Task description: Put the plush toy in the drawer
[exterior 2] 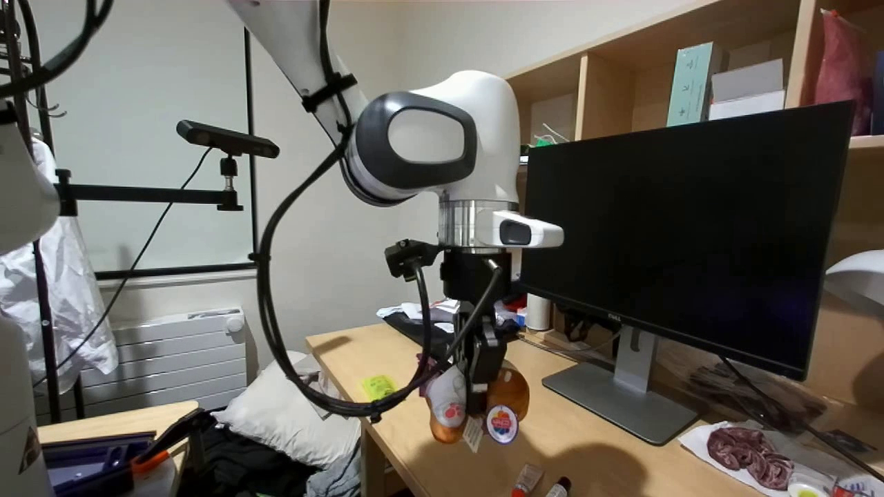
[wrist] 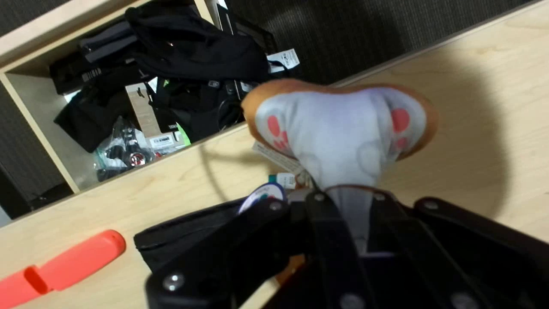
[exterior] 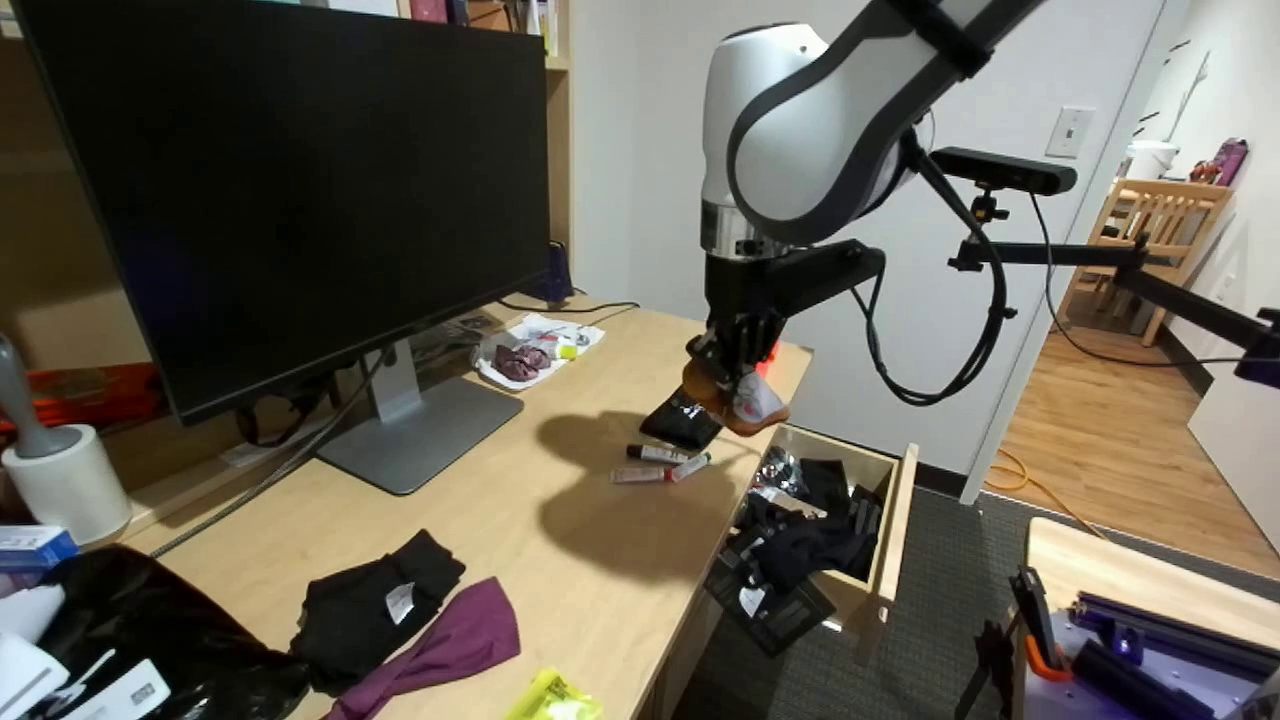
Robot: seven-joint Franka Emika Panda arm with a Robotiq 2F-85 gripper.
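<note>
Plush toy (wrist: pixel 339 128) hung from the gripper (exterior 2: pixel 476 406), clamped nearly closed on its body; the drawer (exterior: pixel 897 525) lay below and to one side, so early release risked a drop onto the desk (exterior: pixel 480 480).

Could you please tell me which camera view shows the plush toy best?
The wrist view: the plush toy looks largest there, pink marks on both feet clear, though partly covered. Both exterior views show it smaller, partly hidden by the gripper; in an exterior view its round tag shows whole.
</note>
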